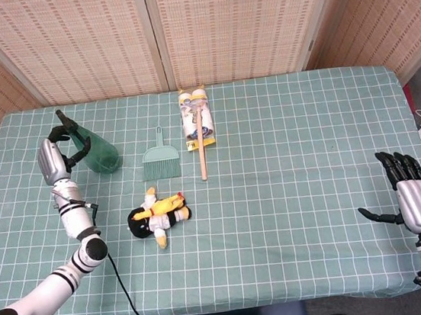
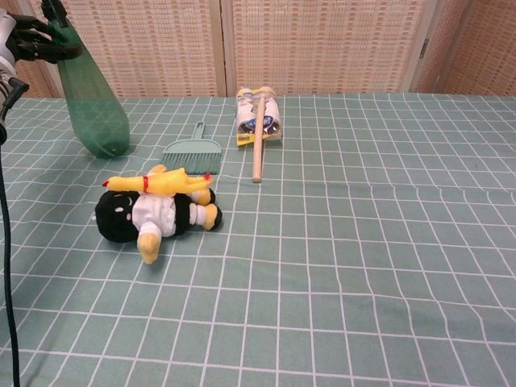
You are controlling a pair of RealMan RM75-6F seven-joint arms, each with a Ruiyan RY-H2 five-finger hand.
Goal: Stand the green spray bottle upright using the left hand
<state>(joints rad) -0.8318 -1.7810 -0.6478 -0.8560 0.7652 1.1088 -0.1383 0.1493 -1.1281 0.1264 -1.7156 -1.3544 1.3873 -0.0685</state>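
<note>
- Left hand grips the neck of the green spray bottle, dark fingers wrapped just below the nozzle; the chest view shows the same hold at its top left corner.
- Right hand rests well away from the bottle, at the near right edge of the tablecloth, fingers spread, holding nothing.
- Stuffed toy, black, white and yellow, lies on its side nearer the camera than the bottle and to its right.
- Green spray bottle stands base-down on the cloth at the far left, leaning slightly with its top toward the left in the chest view; I cannot tell whether the whole base is flat on the cloth.
- Small green dustpan brush lies right of the bottle, handle pointing away, bristles toward the toy.
- Package with a wooden-handled hammer on top lies further right of the bottle, beyond the brush, the hammer's head end toward the woven wall panels.
</note>
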